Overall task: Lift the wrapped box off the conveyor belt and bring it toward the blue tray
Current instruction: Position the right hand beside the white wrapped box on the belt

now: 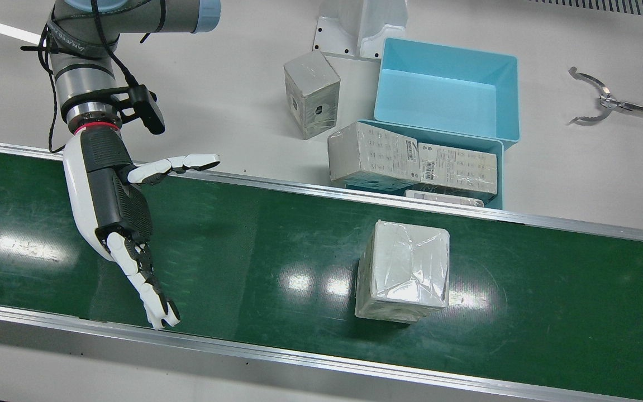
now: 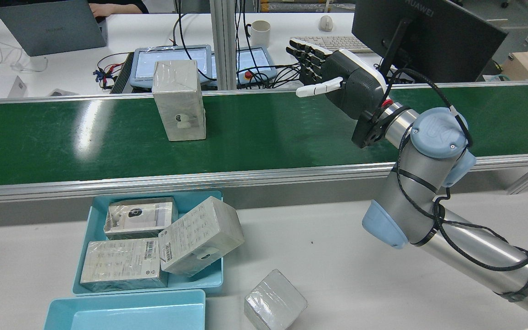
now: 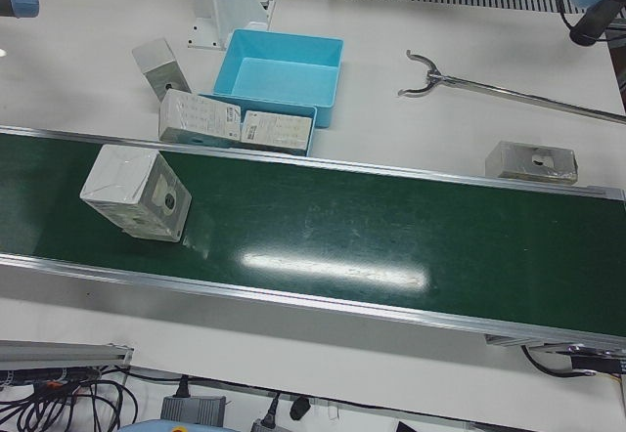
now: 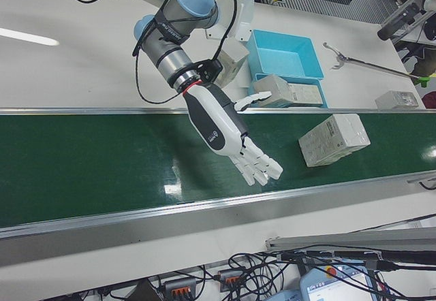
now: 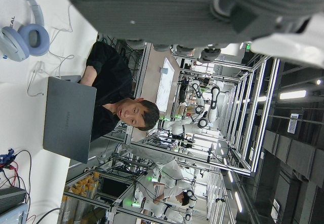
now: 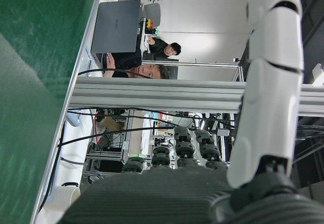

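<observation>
Your right hand [image 1: 117,223] hung flat over the green belt [image 1: 232,245], fingers [image 1: 151,293] spread wide and thumb out to the side, holding nothing. That looked like a hand made ready to catch a box, not one gripping yet. Your left hand showed its dark palm, fingertips and a blurred white thumb in its own camera, so it looked open.

The wrapped box [image 1: 402,271] stood on the belt, well apart from your right hand, off toward the robot's left. Nothing lay between the two, so a straight slide along the belt looked like the likely next move. The shiny wrap may be slippery, so a grip from two sides seemed wise.

Past the box, just off the belt's edge on the robot's side, sat the blue tray [image 1: 497,184]. It already held other boxes [image 1: 410,159], and one leaned over its rim, so room inside looked tight. An empty blue tray [image 1: 447,89] sat right behind it, and a loose box [image 1: 311,94] stood on the white table [image 1: 232,89] nearby.

Far across the belt from the robot were desks with a monitor [image 2: 422,39], a keyboard [image 2: 330,42] and a laptop [image 2: 48,27].
</observation>
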